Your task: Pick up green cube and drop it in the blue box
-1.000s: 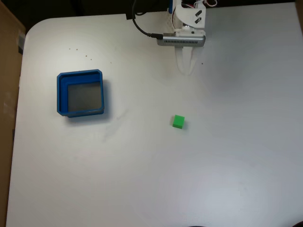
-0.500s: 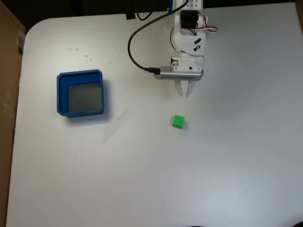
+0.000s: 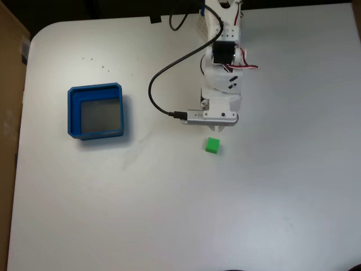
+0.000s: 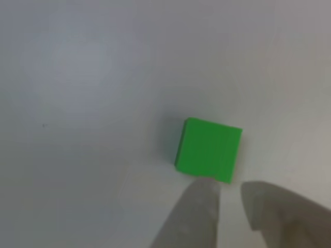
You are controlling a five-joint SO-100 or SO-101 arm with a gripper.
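Hovering over the white bench (image 3: 271, 186), my hand (image 4: 227, 192) sits just above the green cube (image 3: 212, 145) in the fixed view, fingertips close beside the cube's near edge in the other view. My fingers (image 4: 194, 217) stand slightly spread, a narrow gap between them, pinching nothing. A black cable (image 3: 161, 84) loops across the bench to the left of my arm. The blue box (image 3: 96, 111) lies well apart to the left, nothing between it and the cube. The cube rests flat, faces slightly rotated relative to the bench edges; being a cube, it has no long axis.
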